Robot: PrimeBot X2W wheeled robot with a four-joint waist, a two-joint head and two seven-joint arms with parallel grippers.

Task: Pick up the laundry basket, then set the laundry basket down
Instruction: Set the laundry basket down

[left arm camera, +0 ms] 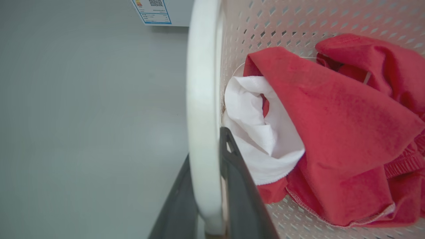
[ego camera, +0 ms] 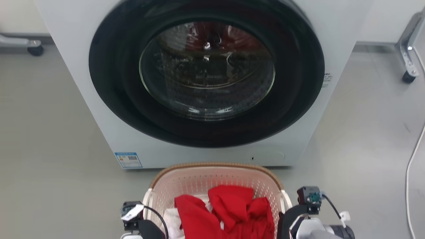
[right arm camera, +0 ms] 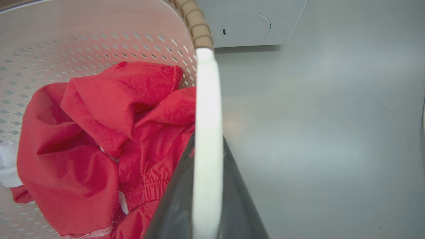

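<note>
Firmly clamped on both handles, basket before the washer

At the bottom edge of its wrist view the left gripper (left arm camera: 206, 146) has its two dark fingers (left arm camera: 239, 186) pressed together on the white side handle (left arm camera: 202, 83) of the cream-white perforated plastic laundry basket (ego camera: 215, 165), which has a brown woven-look rim. One finger lies on either side of the bar. The right gripper (right arm camera: 208, 139) grips the opposite white handle (right arm camera: 207, 99) the same way.

In the head view both wrists sit at the bottom edge, flanking the basket. It is at bottom centre, just in front of the white front-loading washing machine (ego camera: 332, 39). Whether it rests on the grey floor (ego camera: 49, 132) cannot be told. Inside lie a crumpled red garment (ego camera: 232, 205) and a white cloth (left arm camera: 255, 132).

A blue-bordered sticker with a QR code (ego camera: 128, 160) sits at the machine's lower left corner. Its print, and the small lines right of the dark round door (ego camera: 206, 69), are too small to read.
</note>
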